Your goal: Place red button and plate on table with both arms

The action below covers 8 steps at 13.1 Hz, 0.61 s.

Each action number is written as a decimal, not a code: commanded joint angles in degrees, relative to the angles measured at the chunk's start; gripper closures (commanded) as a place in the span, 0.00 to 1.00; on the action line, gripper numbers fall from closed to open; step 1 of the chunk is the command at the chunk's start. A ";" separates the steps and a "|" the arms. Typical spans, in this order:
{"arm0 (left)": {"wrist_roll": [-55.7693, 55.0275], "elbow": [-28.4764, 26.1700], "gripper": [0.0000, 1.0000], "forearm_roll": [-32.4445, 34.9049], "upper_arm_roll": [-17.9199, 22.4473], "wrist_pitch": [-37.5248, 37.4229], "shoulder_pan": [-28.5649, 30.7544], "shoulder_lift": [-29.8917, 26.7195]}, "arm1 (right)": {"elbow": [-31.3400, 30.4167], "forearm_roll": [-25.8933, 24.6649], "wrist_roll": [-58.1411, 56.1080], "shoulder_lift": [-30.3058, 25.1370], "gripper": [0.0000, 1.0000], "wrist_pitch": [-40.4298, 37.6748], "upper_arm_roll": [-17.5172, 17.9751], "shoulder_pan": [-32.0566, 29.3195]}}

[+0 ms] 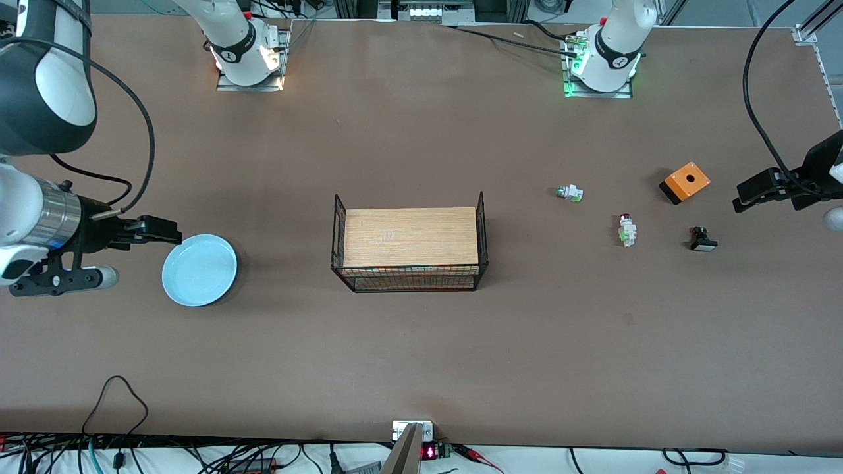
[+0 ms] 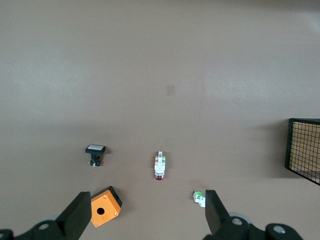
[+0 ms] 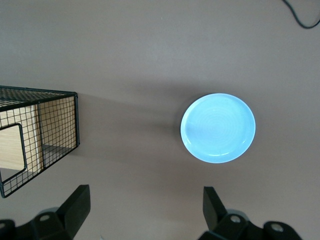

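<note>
Left gripper, fingers spread wide and empty, hangs high over the table's left-arm end. Right gripper, equally agape and empty, hangs over the right-arm end beside the round pale blue glossy plate.

Counts: 1 plate, 3 small switch parts, 1 orange box, 1 wood-topped black wire rack mid-table.

Bare brown matte table surrounds every item.

Red button, whitish body, lies flat, long axis near-to-far, dark red cap pointing toward the bases.
</note>
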 commanded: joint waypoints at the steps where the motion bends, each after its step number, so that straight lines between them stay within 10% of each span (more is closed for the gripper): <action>1: 1.20 0.49 0.00 -0.17 -0.08 -0.25 0.24 -1.03 | -12.04 -3.59 -1.23 -7.46 0.00 5.94 -0.14 0.58; 8: 1.12 0.58 0.00 0.00 0.01 -0.17 0.24 -0.76 | -31.21 -8.28 -0.35 -19.51 0.00 14.40 -0.14 3.22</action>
